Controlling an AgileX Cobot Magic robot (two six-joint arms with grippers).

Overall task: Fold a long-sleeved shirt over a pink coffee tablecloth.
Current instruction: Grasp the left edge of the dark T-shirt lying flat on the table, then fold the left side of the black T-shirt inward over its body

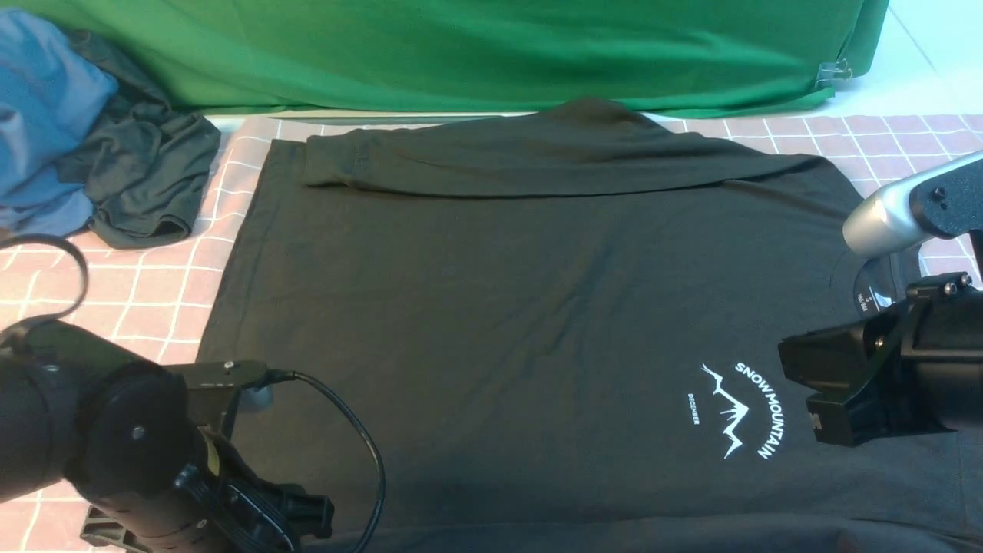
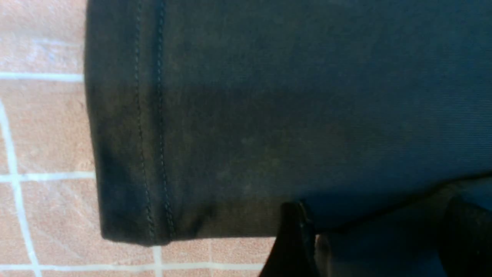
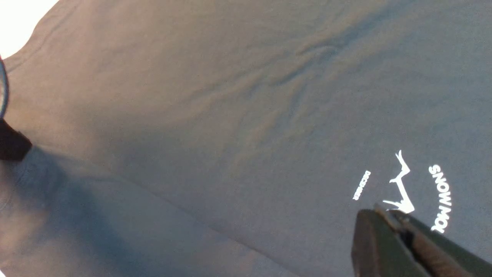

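Front view: the black shirt [image 1: 499, 307] lies flat on the pink checked tablecloth [image 1: 153, 292], with one sleeve folded across its far side. The right gripper [image 1: 806, 388] hangs just beside the white logo [image 1: 737, 411].

Left wrist view: the left gripper [image 2: 376, 204] has its fingers [image 2: 292, 238] spread wide over the shirt, near a stitched hem.

Right wrist view: the right fingers [image 3: 369, 246] are pressed together above the logo.

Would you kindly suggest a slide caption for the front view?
Black long-sleeved shirt spread logo-up on the pink tablecloth, one sleeve folded across its far side.
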